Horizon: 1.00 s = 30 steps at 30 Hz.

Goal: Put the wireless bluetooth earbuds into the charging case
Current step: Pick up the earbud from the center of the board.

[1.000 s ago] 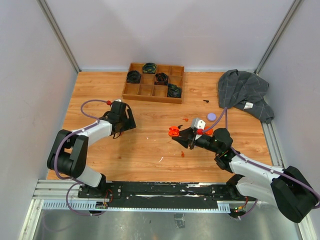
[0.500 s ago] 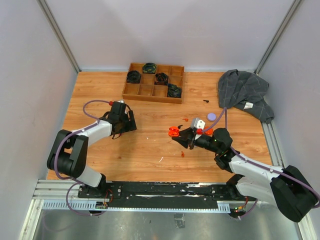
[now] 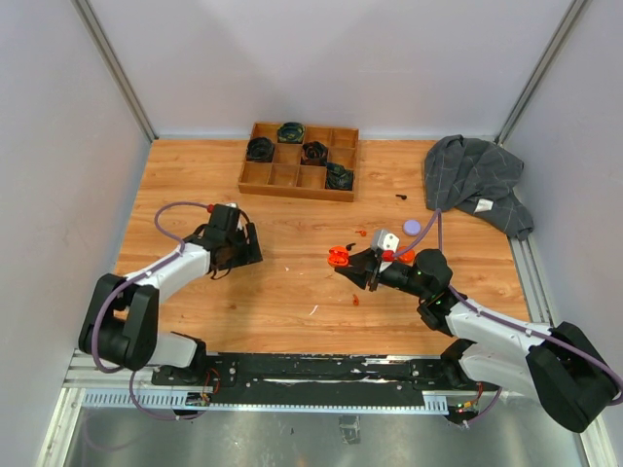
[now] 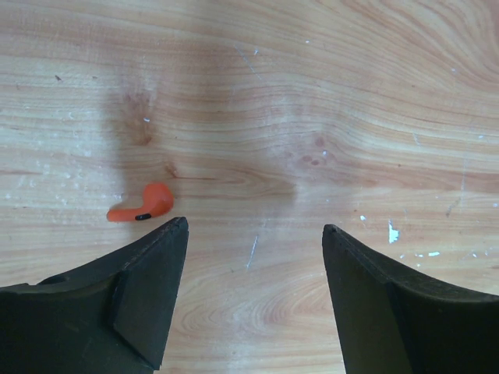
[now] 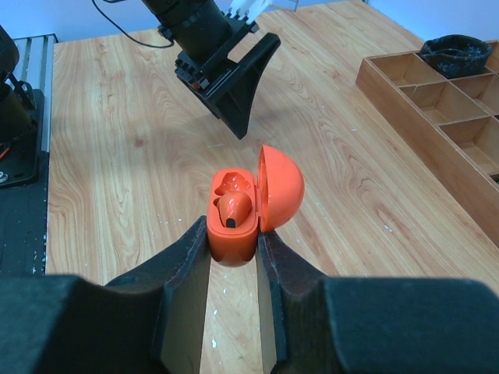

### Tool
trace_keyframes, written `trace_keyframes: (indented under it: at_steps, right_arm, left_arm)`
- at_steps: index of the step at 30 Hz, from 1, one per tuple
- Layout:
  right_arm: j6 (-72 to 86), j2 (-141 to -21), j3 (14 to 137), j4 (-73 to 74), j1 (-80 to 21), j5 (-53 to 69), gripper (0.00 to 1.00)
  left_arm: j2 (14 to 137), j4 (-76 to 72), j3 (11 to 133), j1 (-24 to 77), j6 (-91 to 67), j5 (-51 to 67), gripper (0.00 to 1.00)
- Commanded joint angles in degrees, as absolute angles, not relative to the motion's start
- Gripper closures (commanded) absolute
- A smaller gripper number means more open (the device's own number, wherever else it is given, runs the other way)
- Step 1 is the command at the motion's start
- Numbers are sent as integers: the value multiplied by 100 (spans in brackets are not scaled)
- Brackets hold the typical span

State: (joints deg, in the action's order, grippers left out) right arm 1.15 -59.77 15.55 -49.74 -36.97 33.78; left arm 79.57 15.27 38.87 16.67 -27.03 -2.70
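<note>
**A:** Wooden tabletop (image 3: 282,292), grey walls on three sides. Where's the case?

**B:** The right gripper (image 5: 233,232) is pinching the orange charging case (image 5: 234,248) by its sides, one pad on each flank. It's held above the table near the middle, and the lid (image 5: 281,187) is flipped open.

**A:** Anything in it?

**B:** One orange earbud (image 5: 234,209) sits in the nearer pocket with its dark tip facing the wrist camera. Can't tell if the far pocket is filled.

**A:** Left side?

**B:** The left gripper (image 4: 255,227) is over the left half of the table. Its jaws are spread wide, pointing down at bare wood with nothing between them.

**A:** Loose buds?

**B:** A loose orange earbud (image 4: 142,204) lies flat on the wood, just beyond the tip of the finger on the left of the wrist view. It's outside the gap, and I can't confirm contact. The arm hides it from overhead.

**A:** Other bits?

**B:** There's a small orange piece (image 3: 356,299) on the table in front of the right gripper, too small to identify. A lavender disc (image 3: 413,227) lies beyond the right wrist.

**A:** Background?

**B:** A wooden divided tray (image 3: 292,194) sits at the far edge with dark bundles (image 3: 290,131) in four compartments. A grey cloth (image 3: 474,182) is crumpled in the far right corner.
</note>
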Motion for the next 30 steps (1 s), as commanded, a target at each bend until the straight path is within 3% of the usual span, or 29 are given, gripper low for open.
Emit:
trace_keyframes:
  at_steps: [1, 11, 30]
  right_arm:
    - [36, -5871, 1679, -5069, -3673, 3326, 94]
    - [35, -5865, 1686, -5067, -3674, 3342, 94]
    - [45, -5890, 1697, -5054, -3669, 3358, 94]
  left_arm:
    - [7509, 1769, 4027, 1652, -2641, -247, 25]
    - [7708, 2435, 4661, 1608, -2204, -954, 22]
    - [8457, 2159, 4525, 1230, -2273, -484, 19]
